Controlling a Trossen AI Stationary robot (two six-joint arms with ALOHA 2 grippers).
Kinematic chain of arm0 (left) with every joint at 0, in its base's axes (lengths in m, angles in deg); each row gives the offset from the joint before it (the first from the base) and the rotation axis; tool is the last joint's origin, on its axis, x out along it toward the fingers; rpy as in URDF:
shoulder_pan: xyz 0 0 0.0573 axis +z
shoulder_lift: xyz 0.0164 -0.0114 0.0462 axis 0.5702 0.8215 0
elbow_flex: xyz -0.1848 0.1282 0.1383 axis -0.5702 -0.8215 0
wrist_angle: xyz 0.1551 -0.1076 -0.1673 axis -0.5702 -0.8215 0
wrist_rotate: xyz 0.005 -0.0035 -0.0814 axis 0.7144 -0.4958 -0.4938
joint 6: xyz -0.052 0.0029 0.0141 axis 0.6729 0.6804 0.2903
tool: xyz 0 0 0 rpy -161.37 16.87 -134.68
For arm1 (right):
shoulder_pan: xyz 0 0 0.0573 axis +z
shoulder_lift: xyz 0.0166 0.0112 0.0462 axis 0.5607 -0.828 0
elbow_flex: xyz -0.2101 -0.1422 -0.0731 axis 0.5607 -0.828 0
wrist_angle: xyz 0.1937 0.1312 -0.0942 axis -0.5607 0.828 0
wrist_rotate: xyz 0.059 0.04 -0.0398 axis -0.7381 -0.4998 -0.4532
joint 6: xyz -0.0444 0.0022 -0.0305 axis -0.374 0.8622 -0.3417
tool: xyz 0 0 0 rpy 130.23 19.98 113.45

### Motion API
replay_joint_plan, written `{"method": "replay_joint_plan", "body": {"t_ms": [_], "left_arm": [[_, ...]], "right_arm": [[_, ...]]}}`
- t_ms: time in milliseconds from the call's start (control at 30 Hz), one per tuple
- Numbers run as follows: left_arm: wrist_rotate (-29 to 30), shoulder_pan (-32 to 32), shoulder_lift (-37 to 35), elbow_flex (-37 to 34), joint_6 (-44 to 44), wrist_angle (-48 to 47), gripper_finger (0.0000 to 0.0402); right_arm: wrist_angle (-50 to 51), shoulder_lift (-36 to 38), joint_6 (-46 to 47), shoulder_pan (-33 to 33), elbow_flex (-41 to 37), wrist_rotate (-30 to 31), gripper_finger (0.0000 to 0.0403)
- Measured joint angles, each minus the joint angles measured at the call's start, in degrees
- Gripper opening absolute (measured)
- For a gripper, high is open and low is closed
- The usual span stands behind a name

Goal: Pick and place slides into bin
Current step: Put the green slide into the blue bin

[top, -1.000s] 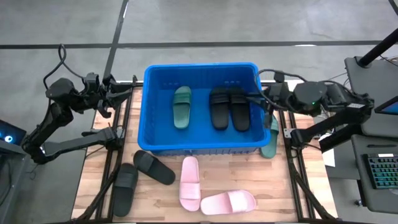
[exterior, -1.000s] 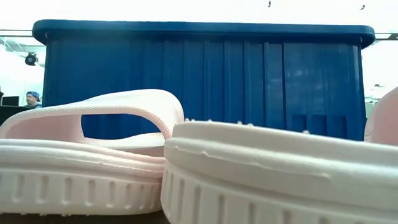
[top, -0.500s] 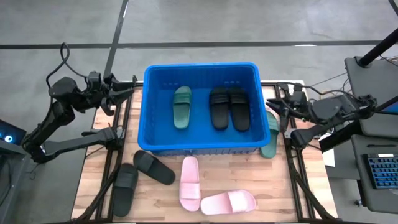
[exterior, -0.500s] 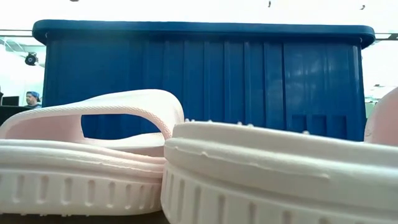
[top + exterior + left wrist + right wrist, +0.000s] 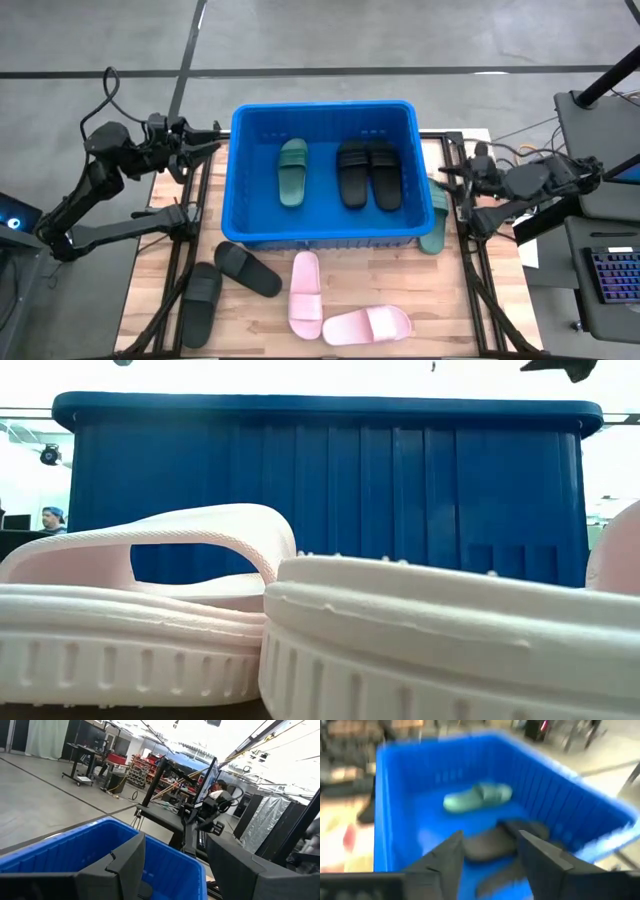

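A: Where are the jaws?

B: The right gripper [image 5: 443, 180] hangs parted and empty off the blue bin's [image 5: 240, 180] right wall. The left gripper [image 5: 212, 146], also parted and empty, waits off the left rim.

A: Nearest slide?

B: The dark green slide [image 5: 436, 222] on the desk [image 5: 440, 300], just below the right gripper, long axis along the wall. It's wedged tight against the wall; open room lies outward.

Wooden table [image 5: 450, 300], keyboard [image 5: 612, 275], grey floor [image 5: 300, 40]
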Motion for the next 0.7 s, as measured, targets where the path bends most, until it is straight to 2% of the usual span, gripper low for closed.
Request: {"method": "replay_joint_plan", "body": {"t_ms": [100,167,400,500,700], "left_arm": [[0.0,0.0,0.3,0.0,0.0,0.1,0.0193],[0.0,0.0,0.6,0.0,0.0,0.0,0.0193],[0.0,0.0,1.8,0.0,2.9,0.0,0.0193],[0.0,0.0,2.0,0.0,3.0,0.0,0.0193],[0.0,0.0,2.3,0.0,3.0,0.0,0.0193]], "right_arm": [[8.7,0.1,6.4,0.0,0.2,-4.4,0.0208],[12.7,0.1,11.6,0.0,0.5,-4.9,0.0215],[22.7,0.2,15.6,0.0,0.9,-6.9,0.0193],[24.3,0.1,15.5,0.0,-0.1,-11.5,0.0184],[35.6,-2.0,22.8,0.0,-5.2,-13.7,0.0198]]}}
